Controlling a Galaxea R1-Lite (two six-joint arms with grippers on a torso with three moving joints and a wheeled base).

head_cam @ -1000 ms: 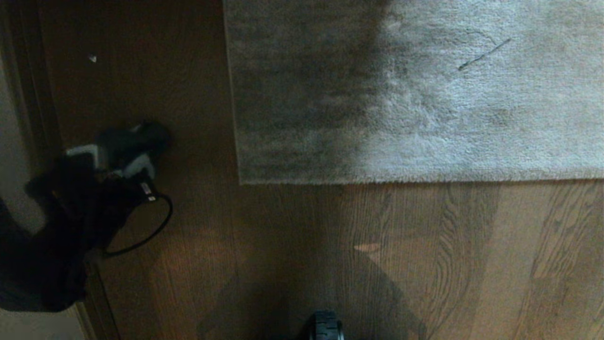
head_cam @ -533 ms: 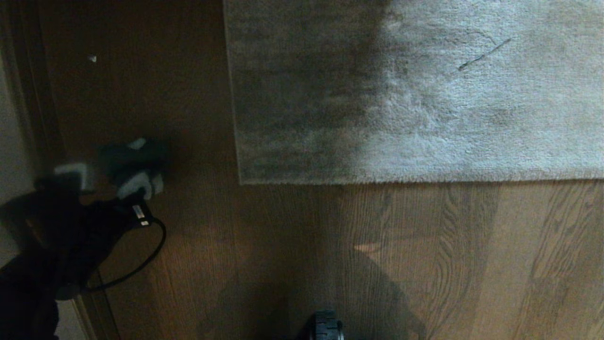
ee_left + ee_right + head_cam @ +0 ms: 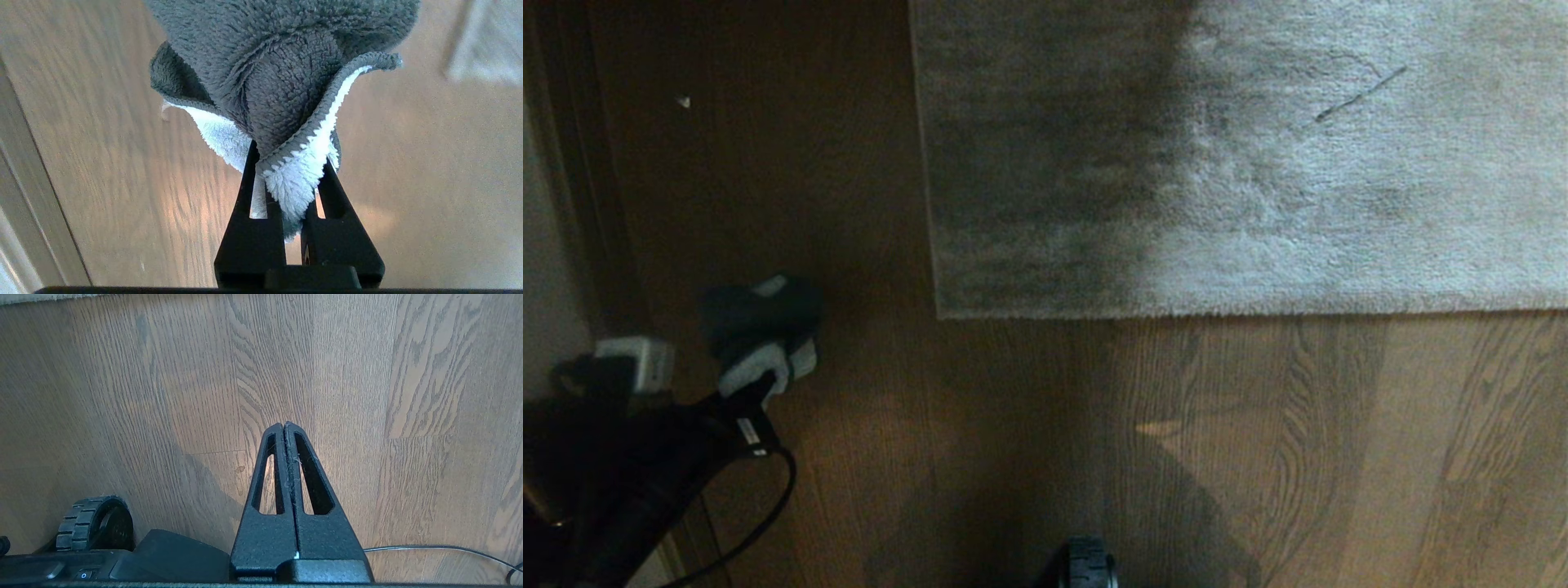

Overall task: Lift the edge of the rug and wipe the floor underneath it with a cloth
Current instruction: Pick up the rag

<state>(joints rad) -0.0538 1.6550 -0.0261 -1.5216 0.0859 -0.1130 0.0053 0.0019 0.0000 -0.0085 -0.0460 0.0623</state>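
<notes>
A: Where's our rug [image 3: 1241, 163]?
B: Flat on the floor [image 3: 1013, 425], its near edge running across our front, corner toward our left side.
A: And the cloth [image 3: 282, 81]?
B: Clamped in our left tool [image 3: 286, 171], well left of that corner, so the left arm is nearer.
A: The right tool [image 3: 284, 428]?
B: Pressed together on nothing, over bare planks near our wheel [image 3: 96, 522].
</notes>
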